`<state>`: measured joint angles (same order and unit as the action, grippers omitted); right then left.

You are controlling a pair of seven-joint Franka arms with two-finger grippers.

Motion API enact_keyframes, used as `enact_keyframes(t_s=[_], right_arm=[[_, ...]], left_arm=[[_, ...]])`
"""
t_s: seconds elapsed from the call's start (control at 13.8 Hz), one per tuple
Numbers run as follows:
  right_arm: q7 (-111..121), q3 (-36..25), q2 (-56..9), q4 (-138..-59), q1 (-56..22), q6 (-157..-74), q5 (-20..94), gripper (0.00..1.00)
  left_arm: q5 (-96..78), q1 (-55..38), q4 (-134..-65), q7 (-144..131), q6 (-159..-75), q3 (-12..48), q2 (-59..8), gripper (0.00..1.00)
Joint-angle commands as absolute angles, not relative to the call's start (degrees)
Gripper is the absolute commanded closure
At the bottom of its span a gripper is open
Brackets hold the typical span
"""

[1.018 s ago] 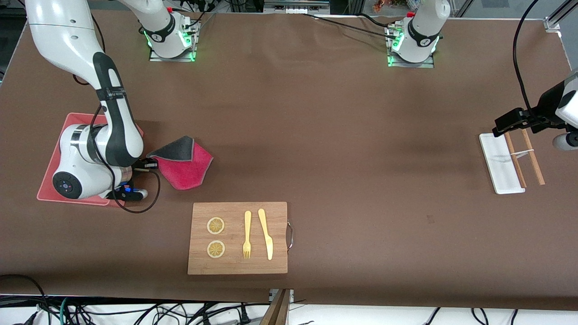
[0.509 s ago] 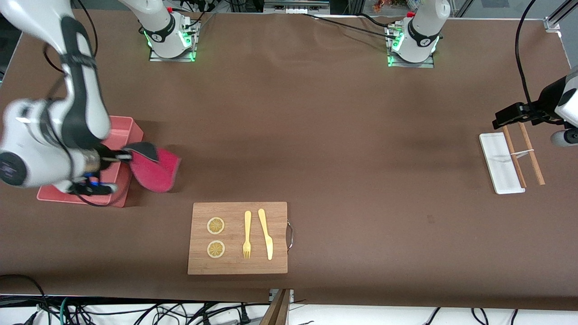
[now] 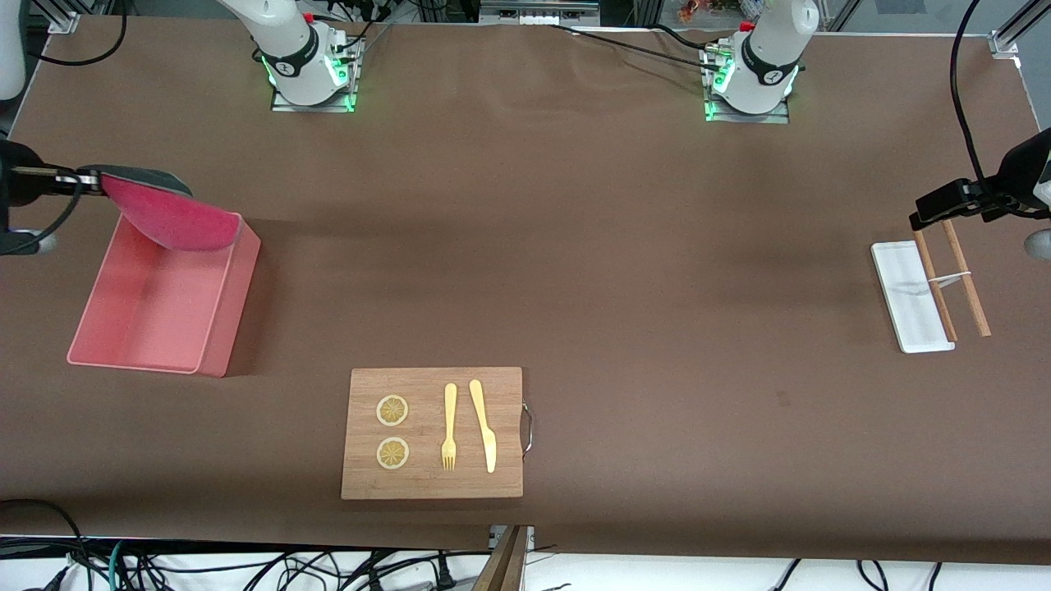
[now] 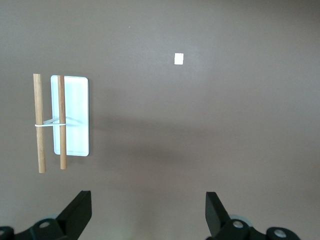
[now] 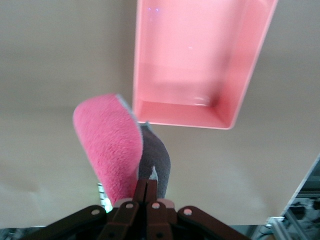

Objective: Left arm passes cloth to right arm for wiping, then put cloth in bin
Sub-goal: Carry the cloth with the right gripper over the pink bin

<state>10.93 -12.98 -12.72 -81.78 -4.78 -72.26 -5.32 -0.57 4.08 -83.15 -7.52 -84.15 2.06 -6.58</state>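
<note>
Cloth (image 3: pixel 168 215) in right hand (image 3: pixel 92 178) over bin (image 3: pixel 215 328) rim.

A brown cloth-like covering (image 3: pixel 575 246) spreads over the whole surface, faintly creased and evenly lit, with soft shadows. Along the edge nearest the front camera, black cables (image 3: pixel 246 566) tangle on a pale floor. Metal framing (image 3: pixel 1006 37) shows at one top corner.

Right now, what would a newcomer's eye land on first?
The crimson-and-grey cloth, dangling from the shut right hand above the pink bin at the right arm's end of the table. Next, the wooden cutting board nearer the front camera, carrying lemon slices, a fork and a knife.
</note>
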Motion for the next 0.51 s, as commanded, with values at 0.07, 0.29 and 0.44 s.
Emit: enact_keyframes(t_s=[0.07, 0.29, 0.44], right_arm=[[16.3, -14.1, -15.7, -86.2, -2.0, -78.4, -11.5, 1.0], [16.2, -14.9, -16.9, -94.6, -1.4, -91.0, -11.0, 1.0], [15.6, -15.0, -19.1, -97.9, -1.4, -97.6, -10.6, 1.0]], left_arm=[[-0.4, 3.8, -81.3, -7.7, -82.7, 1.8, -7.3, 0.0], [-0.4, 3.8, -80.8, -7.7, -82.7, 1.8, -7.3, 0.0], [-0.4, 3.8, -79.7, -7.7, -82.7, 1.8, -7.3, 0.0]])
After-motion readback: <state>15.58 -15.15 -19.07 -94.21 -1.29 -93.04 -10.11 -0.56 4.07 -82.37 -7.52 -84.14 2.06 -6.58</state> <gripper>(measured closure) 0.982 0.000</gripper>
